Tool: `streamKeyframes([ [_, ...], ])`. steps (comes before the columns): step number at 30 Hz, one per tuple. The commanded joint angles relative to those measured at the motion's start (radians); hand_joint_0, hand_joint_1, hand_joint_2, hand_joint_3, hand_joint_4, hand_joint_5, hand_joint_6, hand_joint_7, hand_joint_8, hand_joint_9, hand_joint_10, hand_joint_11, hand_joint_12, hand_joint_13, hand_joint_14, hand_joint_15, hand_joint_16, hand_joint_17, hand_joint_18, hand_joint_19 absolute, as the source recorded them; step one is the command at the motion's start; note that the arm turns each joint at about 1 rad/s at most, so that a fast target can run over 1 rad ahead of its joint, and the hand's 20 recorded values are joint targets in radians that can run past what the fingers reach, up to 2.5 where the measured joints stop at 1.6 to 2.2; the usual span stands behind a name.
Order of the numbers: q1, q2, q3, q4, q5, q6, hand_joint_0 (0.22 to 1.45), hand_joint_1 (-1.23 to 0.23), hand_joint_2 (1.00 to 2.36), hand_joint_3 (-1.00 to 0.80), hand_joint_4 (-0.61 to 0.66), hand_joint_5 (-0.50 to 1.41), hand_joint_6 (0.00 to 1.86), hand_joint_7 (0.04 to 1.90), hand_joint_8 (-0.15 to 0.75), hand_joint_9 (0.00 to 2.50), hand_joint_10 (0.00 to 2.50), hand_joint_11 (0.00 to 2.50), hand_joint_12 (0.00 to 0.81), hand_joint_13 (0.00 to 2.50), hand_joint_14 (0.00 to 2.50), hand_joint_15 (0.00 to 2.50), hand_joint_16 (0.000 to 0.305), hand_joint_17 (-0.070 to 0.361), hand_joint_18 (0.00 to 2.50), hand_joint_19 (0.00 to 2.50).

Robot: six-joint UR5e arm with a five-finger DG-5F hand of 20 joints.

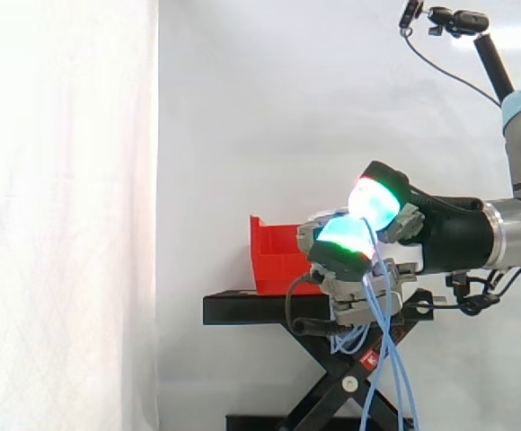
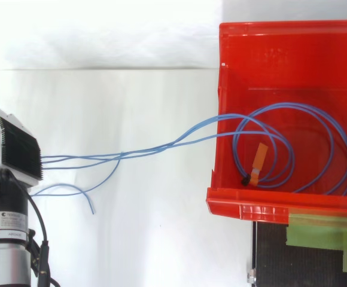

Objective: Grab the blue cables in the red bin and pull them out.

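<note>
Blue cables (image 2: pixel 122 155): several loops lie coiled in the right half of the top view. Strands run from there over the bin's left wall, across to the left edge. In the side view they hang down (image 1: pixel 382 314) at lower centre.
Orange tag (image 2: pixel 259 156): on the coil, inside the bin.
Red bin (image 2: pixel 281 206): sits on the black stand (image 1: pixel 242 310), centre of the side view.
Robot hand (image 1: pixel 427 235): right of centre, beside the bin and clear of it, fingers curled tight round the blue cables. Its fingertips (image 1: pixel 375 202) glow cyan-green edged with red.
Green tape (image 2: pixel 323 230): lower right of the top view, on the stand below the bin.
White curtain (image 1: pixel 63 224): left side and behind.
</note>
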Motion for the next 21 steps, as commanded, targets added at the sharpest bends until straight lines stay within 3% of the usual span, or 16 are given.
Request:
streamKeyframes([
  [1,0.000,0.001,0.000,0.000,0.001,0.000,0.95,-0.91,1.00,-1.00,0.00,0.89,0.59,0.76,0.234,1.19,0.03,0.91,0.281,1.32,1.27,1.56,0.039,0.088,1.28,1.74],
  [21,0.000,-0.001,0.000,0.000,0.001,0.000,0.95,-0.91,1.00,-1.00,-0.01,0.89,0.57,0.77,0.233,1.16,0.03,0.89,0.277,1.31,1.28,1.57,0.040,0.091,1.25,1.74],
])
